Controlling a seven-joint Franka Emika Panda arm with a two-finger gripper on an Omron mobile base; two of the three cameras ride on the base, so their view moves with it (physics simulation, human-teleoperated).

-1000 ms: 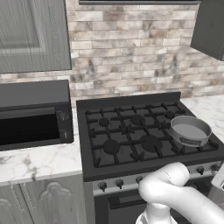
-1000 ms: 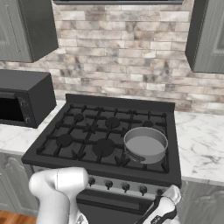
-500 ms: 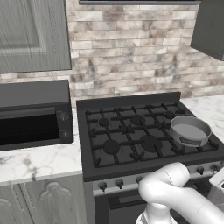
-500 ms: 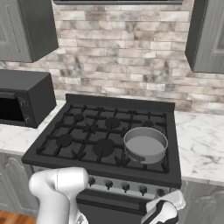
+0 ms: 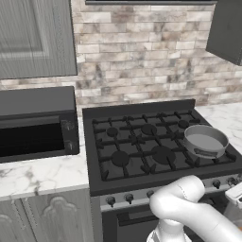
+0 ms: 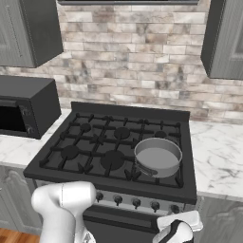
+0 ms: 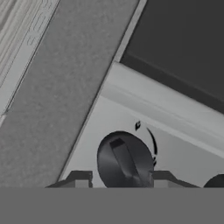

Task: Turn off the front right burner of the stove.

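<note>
The black stove [image 5: 101, 182] [image 6: 114, 182] has cast-iron grates and a row of small dark knobs [image 6: 136, 202] along its front. A grey pan [image 5: 204, 140] [image 6: 157, 156] sits over the front right burner and hides it. My hand [image 6: 178, 228] is low in front of the stove's right end. In the hand view my gripper [image 7: 121, 177] is open, its dark fingertips [image 7: 81, 177] standing close on either side of a round dark knob [image 7: 124, 157] on the grey panel. The knob's ridge is tilted off vertical.
A black microwave [image 5: 33, 127] [image 6: 23, 107] stands on the marble counter left of the stove. More marble counter [image 6: 218, 152] lies to the right. Grey cabinets [image 5: 35, 38] hang above, and a neighbouring knob [image 7: 215, 180] shows at the hand view's right edge.
My hand has turned and moved a little lower in front of the right end of the knob row. The pan and stove have not moved.
</note>
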